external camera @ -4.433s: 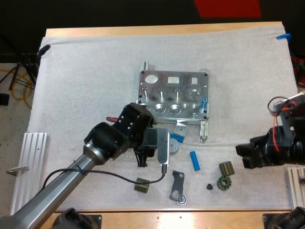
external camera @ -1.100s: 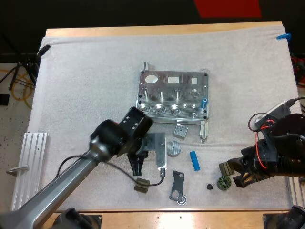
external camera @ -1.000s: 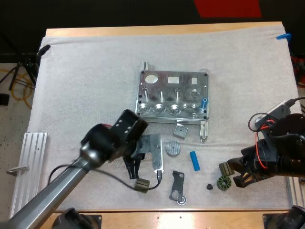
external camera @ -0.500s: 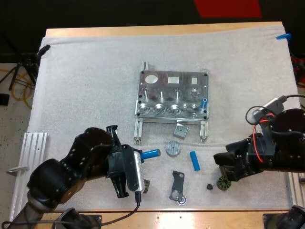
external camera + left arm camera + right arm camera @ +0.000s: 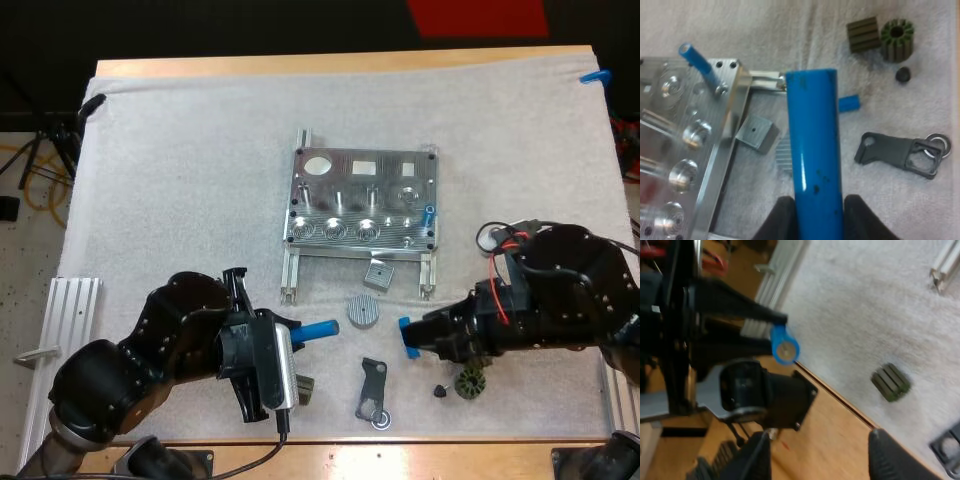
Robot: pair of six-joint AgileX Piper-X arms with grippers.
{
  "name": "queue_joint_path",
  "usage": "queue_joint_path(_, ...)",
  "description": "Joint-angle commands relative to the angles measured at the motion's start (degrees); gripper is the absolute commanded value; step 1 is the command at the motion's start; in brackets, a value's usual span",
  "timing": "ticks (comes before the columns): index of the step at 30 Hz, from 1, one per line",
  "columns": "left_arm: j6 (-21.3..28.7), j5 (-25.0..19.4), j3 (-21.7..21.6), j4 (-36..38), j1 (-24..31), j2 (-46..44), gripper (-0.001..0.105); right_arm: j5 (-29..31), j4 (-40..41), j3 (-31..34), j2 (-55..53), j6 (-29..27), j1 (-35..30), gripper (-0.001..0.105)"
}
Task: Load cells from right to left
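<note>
White mat (image 5: 180, 180) covers the wooden table (image 5: 330, 62). Nearest, my left end effector (image 5: 285, 333) pinches a blue cylinder (image 5: 318, 327) from both sides, off the mat and pointing toward the right arm. Level with it lie a dark bracket (image 5: 372, 388), a small black knob (image 5: 440, 390) and a ribbed dark ring (image 5: 470, 381). My right end effector (image 5: 418, 336), fingers spread with nothing between them, hangs over a second blue cylinder (image 5: 403, 323) lying on the mat. Just beyond sit a grey ribbed disc (image 5: 364, 310) and a small grey block (image 5: 378, 273). Farther off is the metal fixture (image 5: 362, 205), with a third blue cylinder (image 5: 428, 215) standing at its right edge.
</note>
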Motion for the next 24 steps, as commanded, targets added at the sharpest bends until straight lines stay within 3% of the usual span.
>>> queue_joint_path(1,-0.6,1.1,0.0,0.2,0.1,-0.2,0.000,-0.7,-2.5,0.5,-0.1,0.6,0.0,0.045)
queue_joint_path(6,-0.6,1.1,0.0,0.2,0.1,-0.2,0.000,-0.4,-5.0,1.9,0.6,1.9,1.6,0.045)
queue_joint_path(14,-0.6,1.5,0.0,0.2,0.1,-0.2,0.000,3.3,-11.0,1.9,7.6,2.6,9.4,0.045)
queue_joint_path(24,-0.6,2.7,0.0,0.2,0.1,-0.2,0.000,3.3,-15.1,1.9,12.9,3.8,9.8,0.052)
